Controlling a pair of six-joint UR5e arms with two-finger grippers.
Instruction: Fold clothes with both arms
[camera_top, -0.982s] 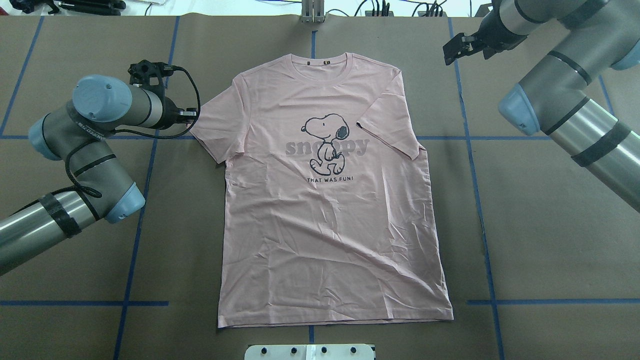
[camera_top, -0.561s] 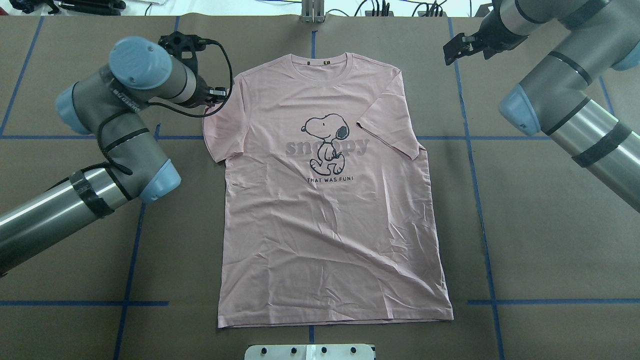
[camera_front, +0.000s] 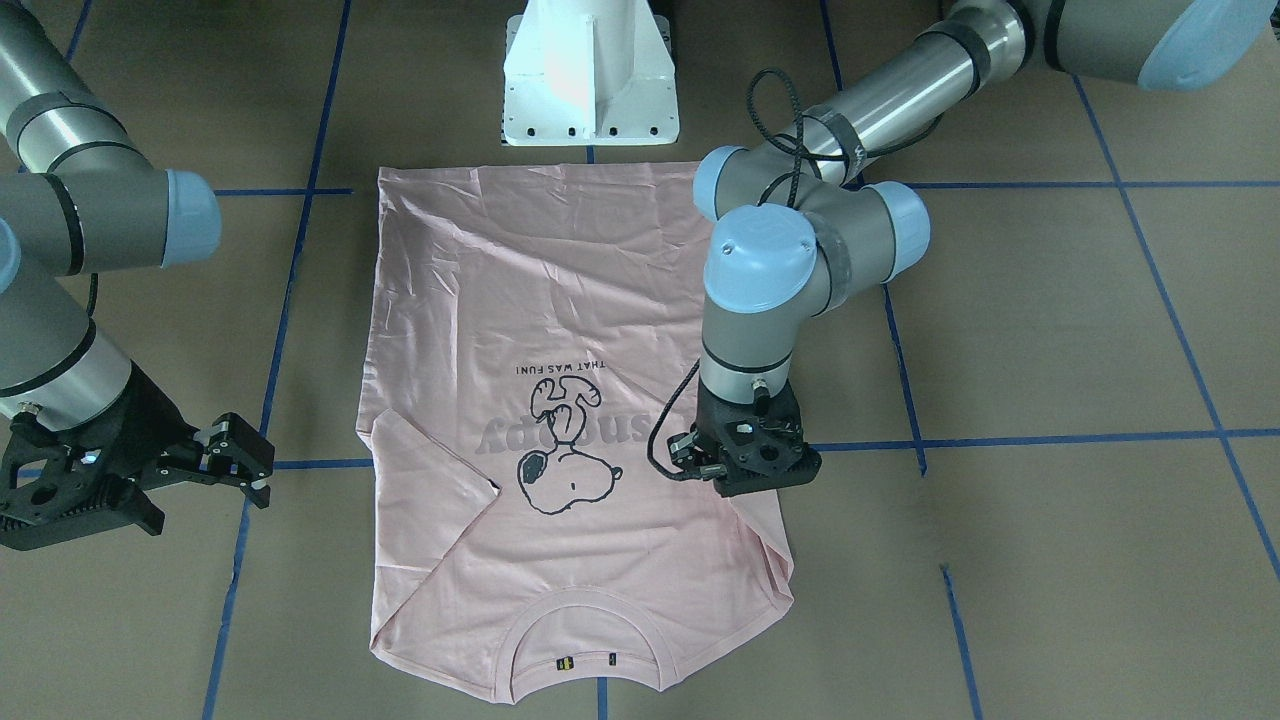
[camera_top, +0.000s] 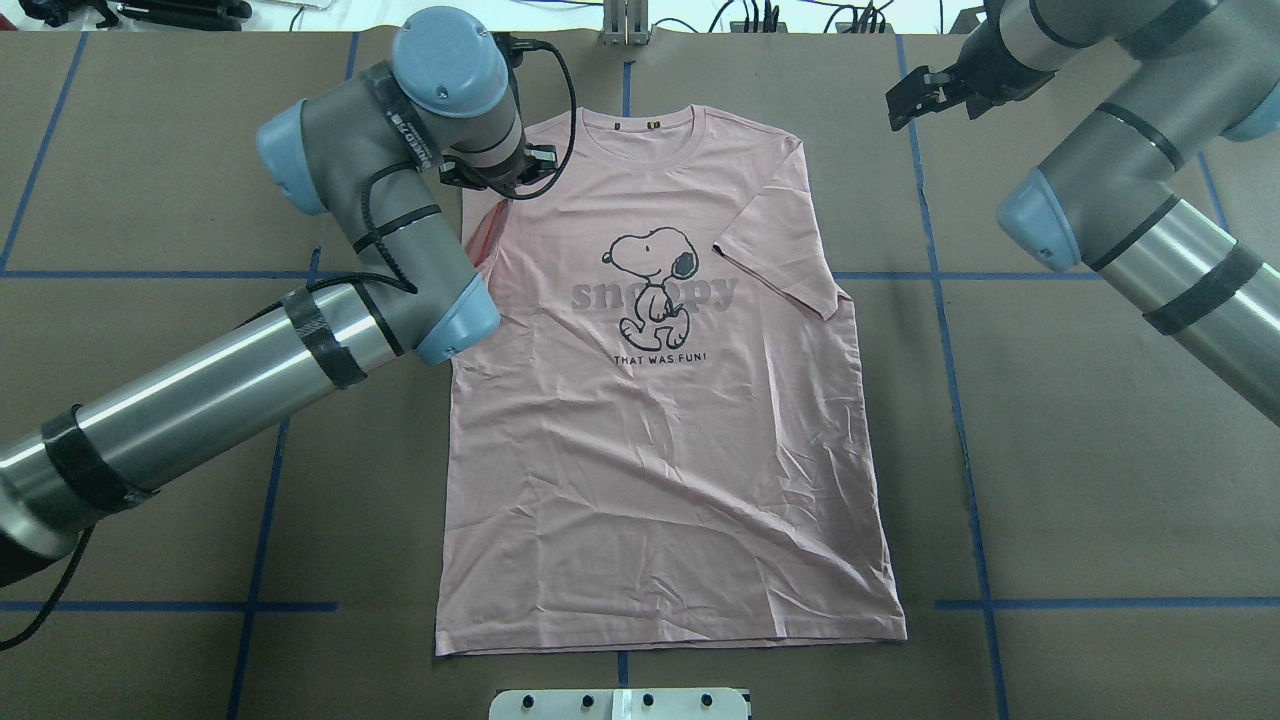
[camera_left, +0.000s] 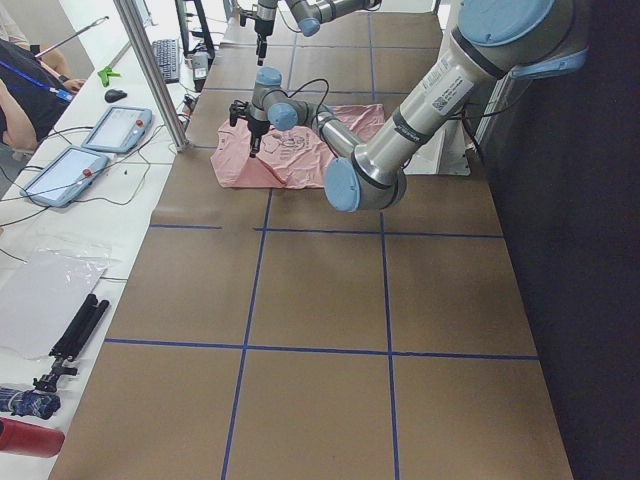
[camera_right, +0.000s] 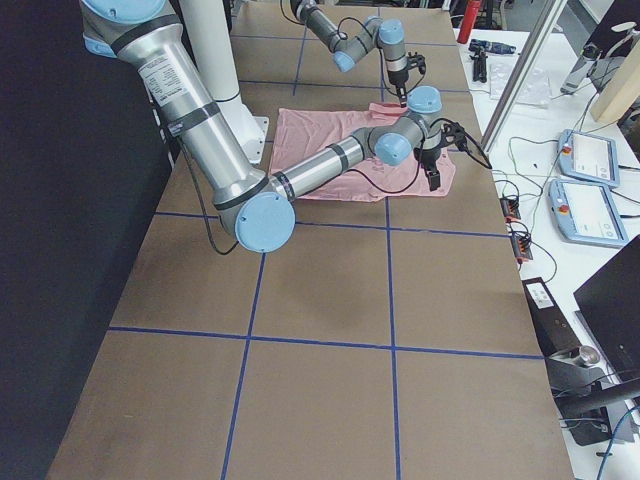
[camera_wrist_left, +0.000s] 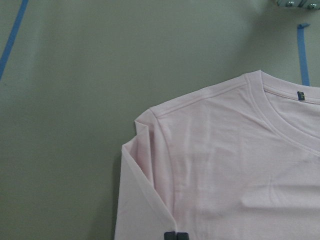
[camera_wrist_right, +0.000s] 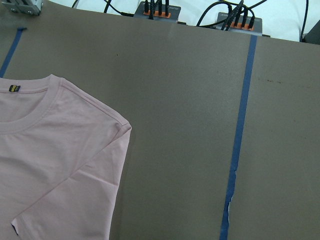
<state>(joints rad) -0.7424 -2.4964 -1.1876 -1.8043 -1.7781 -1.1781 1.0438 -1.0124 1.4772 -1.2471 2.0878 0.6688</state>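
On brown paper, a pale pink dog-print T-shirt is spread.
Its sleeve is pinched by the black left gripper; the black right gripper is held wide.

T-shirt flat on surface, collar farthest from pedestal. Left fingers on left-side sleeve; right fingers off cloth, beyond right shoulder.

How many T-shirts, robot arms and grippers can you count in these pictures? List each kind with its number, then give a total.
T-shirt: 1
Robot arms: 2 (left arm, right arm)
Grippers: 2 (left gripper, right gripper)
Total: 5
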